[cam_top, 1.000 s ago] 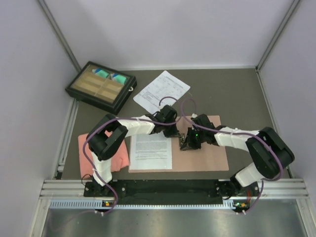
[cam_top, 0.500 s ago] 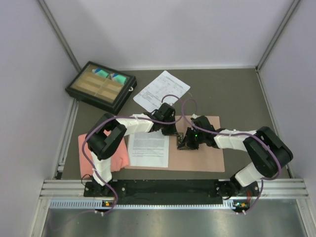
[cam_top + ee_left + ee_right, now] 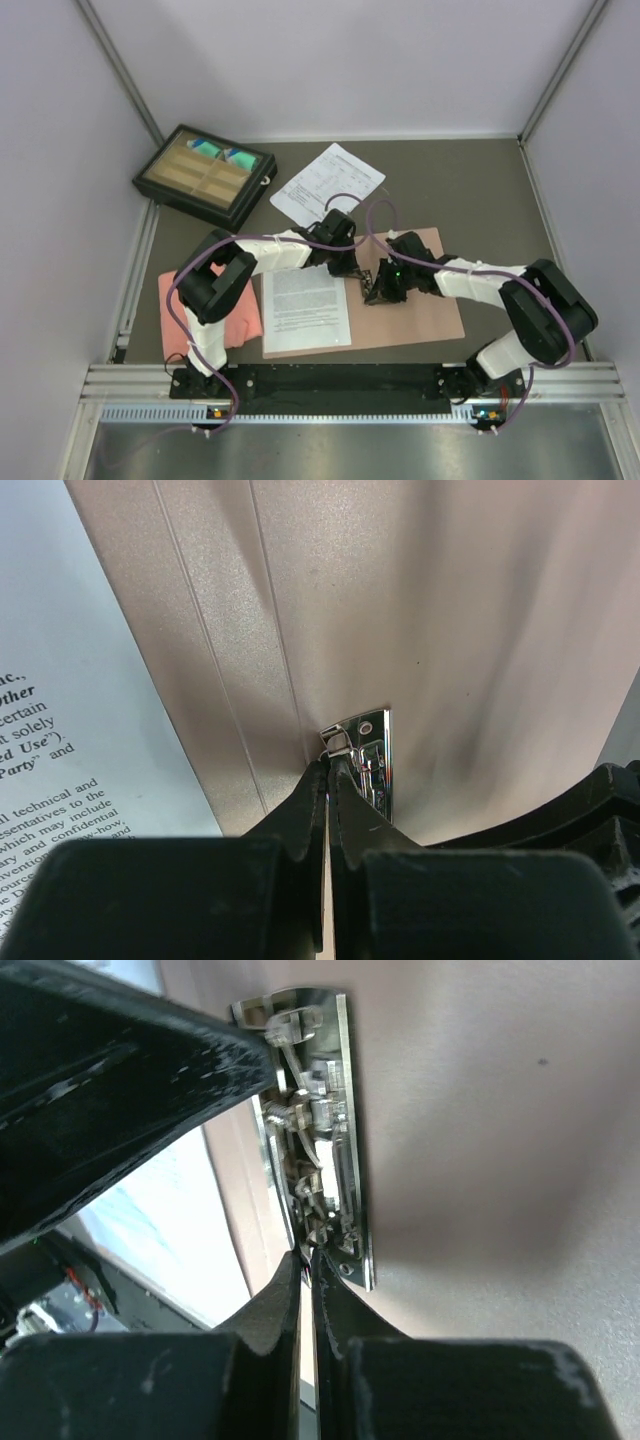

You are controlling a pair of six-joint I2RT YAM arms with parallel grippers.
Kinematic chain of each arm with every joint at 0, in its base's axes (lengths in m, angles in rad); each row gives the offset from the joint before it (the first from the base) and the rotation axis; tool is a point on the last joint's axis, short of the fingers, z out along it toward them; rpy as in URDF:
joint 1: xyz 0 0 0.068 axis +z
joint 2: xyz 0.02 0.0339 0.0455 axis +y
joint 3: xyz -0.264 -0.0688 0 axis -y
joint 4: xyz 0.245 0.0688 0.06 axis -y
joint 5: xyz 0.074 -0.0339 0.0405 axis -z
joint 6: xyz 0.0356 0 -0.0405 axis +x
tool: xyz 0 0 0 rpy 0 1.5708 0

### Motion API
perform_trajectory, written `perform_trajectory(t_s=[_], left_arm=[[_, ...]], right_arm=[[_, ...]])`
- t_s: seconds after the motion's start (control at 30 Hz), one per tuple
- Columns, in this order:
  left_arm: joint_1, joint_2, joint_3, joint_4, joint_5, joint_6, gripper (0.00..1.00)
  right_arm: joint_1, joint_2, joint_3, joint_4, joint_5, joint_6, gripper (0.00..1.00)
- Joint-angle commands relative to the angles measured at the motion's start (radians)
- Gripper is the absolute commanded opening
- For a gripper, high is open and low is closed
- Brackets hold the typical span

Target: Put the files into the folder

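The tan folder (image 3: 425,300) lies open on the table, with a metal clip (image 3: 366,281) at its spine. The dense-text sheet (image 3: 305,308) lies on the folder's left half. The table-layout sheet (image 3: 327,184) lies on the table behind the folder. My left gripper (image 3: 350,268) is shut, its tips at the clip's far end (image 3: 368,755). My right gripper (image 3: 376,293) is shut, its tips at the clip's near end (image 3: 310,1130). The left wrist view shows my left gripper (image 3: 329,770) beside the text sheet (image 3: 70,730). The right wrist view shows my right gripper (image 3: 307,1257).
A black compartment tray (image 3: 205,175) stands at the back left. A salmon-pink folded cloth (image 3: 240,318) lies left of the folder, partly under my left arm. An aluminium rail (image 3: 350,385) runs along the near edge. Walls close in left and right.
The folder and the text sheet slid left and then back right, ending slightly turned. Both grippers stay shut at the clip.
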State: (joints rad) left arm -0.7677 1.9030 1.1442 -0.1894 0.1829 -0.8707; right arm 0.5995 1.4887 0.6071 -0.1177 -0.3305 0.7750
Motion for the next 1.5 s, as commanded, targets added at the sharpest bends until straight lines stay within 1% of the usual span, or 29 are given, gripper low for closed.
perform_trajectory(t_s=[0.0,0.07,0.13,0.17,0.23,0.27,0.33,0.37,0.4,0.43,0.47,0.57,0.67,0.9,1.03,1.1,1.13,1.17,1.23,1.27,1.3,1.33,1.37,1.4,1.43,1.47], left_arm=[[0.002,0.007,-0.005,-0.064,-0.011,0.028,0.00],[0.002,0.016,0.009,-0.071,0.000,0.053,0.00],[0.002,0.013,0.006,-0.071,0.000,0.078,0.00],[0.002,0.010,0.003,-0.071,-0.003,0.094,0.00],[0.002,-0.001,-0.008,-0.071,-0.007,0.110,0.00],[0.002,-0.004,-0.011,-0.070,-0.007,0.119,0.00],[0.002,-0.015,-0.020,-0.062,-0.005,0.125,0.00],[0.002,-0.018,-0.023,-0.059,-0.002,0.130,0.00],[0.002,-0.021,-0.026,-0.058,-0.002,0.130,0.00],[0.002,-0.021,-0.027,-0.055,0.001,0.131,0.00],[0.002,-0.024,-0.031,-0.045,0.009,0.133,0.00],[0.002,-0.024,-0.035,-0.030,0.023,0.128,0.00],[0.002,-0.015,-0.032,-0.024,0.033,0.119,0.00],[0.002,0.007,0.005,-0.073,0.010,0.073,0.00],[0.013,-0.004,-0.012,0.005,0.072,0.036,0.00],[0.013,-0.022,-0.017,0.034,0.085,0.009,0.01],[0.013,-0.027,-0.012,0.047,0.095,0.004,0.04],[0.015,-0.036,-0.005,0.048,0.099,-0.004,0.09],[0.016,-0.053,0.020,0.045,0.096,-0.005,0.17],[0.018,-0.076,0.023,0.051,0.092,-0.005,0.23],[0.021,-0.090,0.028,0.054,0.089,-0.007,0.31],[0.024,-0.103,0.031,0.056,0.087,-0.007,0.35],[0.027,-0.131,0.035,0.057,0.087,-0.005,0.39],[0.036,-0.146,0.043,0.051,0.087,-0.004,0.42],[0.041,-0.163,0.046,0.050,0.087,-0.001,0.51],[0.045,-0.206,0.046,0.047,0.079,0.005,0.54]], right_arm=[[0.002,0.110,-0.038,-0.280,0.364,0.021,0.00],[0.019,0.171,-0.067,-0.268,0.399,0.041,0.00],[0.043,0.229,-0.041,-0.283,0.432,0.063,0.00],[0.060,0.241,-0.024,-0.301,0.459,0.063,0.00],[0.051,0.234,-0.021,-0.283,0.440,0.060,0.00],[0.042,0.193,-0.029,-0.255,0.377,0.046,0.00],[0.011,0.125,-0.043,-0.177,0.306,0.014,0.00],[-0.004,0.064,-0.043,-0.160,0.239,0.006,0.00],[-0.050,0.033,-0.043,-0.140,0.194,-0.018,0.00],[-0.075,0.012,-0.052,-0.085,0.147,-0.028,0.00],[-0.102,-0.004,-0.058,-0.064,0.057,-0.034,0.00],[-0.152,-0.025,-0.056,0.013,-0.082,-0.036,0.00],[-0.150,-0.038,-0.055,0.067,-0.145,-0.008,0.00],[-0.150,-0.080,-0.033,-0.019,-0.078,-0.065,0.00],[-0.148,-0.134,-0.001,-0.065,-0.056,-0.134,0.00],[-0.149,-0.149,0.006,-0.063,-0.087,-0.166,0.01],[-0.147,-0.156,0.008,-0.056,-0.096,-0.175,0.06],[-0.142,-0.177,0.006,-0.056,-0.110,-0.186,0.12],[-0.118,-0.206,-0.006,-0.037,-0.110,-0.187,0.23],[-0.106,-0.226,-0.010,-0.031,-0.114,-0.183,0.35],[-0.090,-0.254,-0.012,-0.030,-0.107,-0.165,0.40],[-0.046,-0.264,-0.010,-0.027,-0.101,-0.154,0.46],[-0.029,-0.275,-0.010,-0.011,-0.096,-0.140,0.55],[-0.009,-0.294,-0.013,0.002,-0.093,-0.108,0.60],[0.023,-0.301,-0.029,0.019,-0.090,-0.086,0.65],[0.040,-0.309,-0.041,0.076,-0.088,-0.062,0.75]])
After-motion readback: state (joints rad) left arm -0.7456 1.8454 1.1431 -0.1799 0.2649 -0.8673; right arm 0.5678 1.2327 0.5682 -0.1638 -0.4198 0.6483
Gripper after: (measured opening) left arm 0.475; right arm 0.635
